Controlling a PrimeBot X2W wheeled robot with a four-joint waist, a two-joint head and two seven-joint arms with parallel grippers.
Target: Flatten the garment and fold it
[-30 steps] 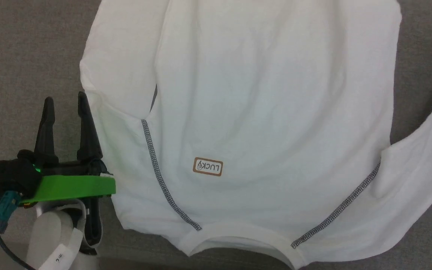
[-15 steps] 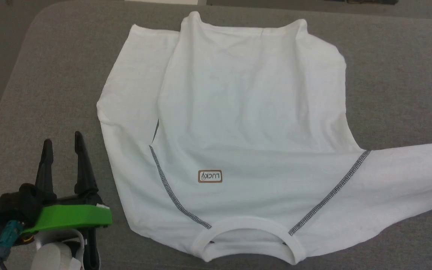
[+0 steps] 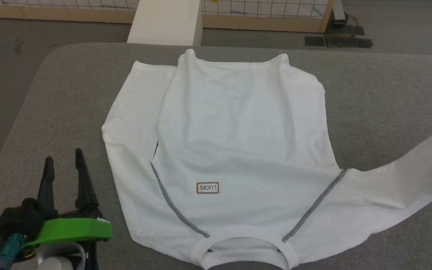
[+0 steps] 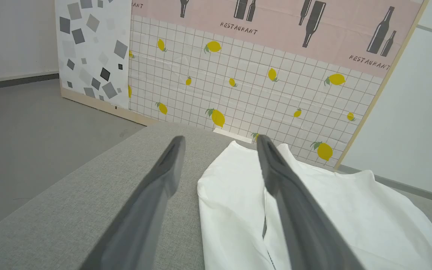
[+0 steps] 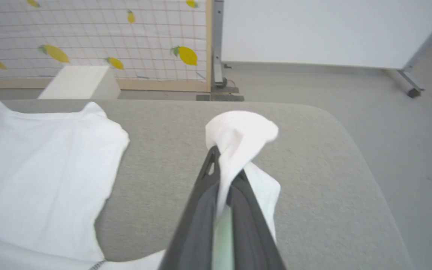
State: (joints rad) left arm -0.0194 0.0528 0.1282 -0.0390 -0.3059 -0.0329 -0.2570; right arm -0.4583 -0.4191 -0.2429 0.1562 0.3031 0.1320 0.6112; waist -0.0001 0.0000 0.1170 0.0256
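Grey padded bench (image 3: 69, 93) carries the shirt (image 3: 238, 150) front-up, collar nearest the robot, one sleeve folded along the body, the other sleeve (image 3: 407, 176) stretched off to the right. Beside it, apart, sits the left gripper (image 3: 63, 155). From the left wrist its fingers (image 4: 152, 195) are spread, empty. From the right wrist, the right gripper (image 5: 225, 165) pinches the cuff (image 5: 242, 127) above the bench; best to draw it low and taut before laying it across.
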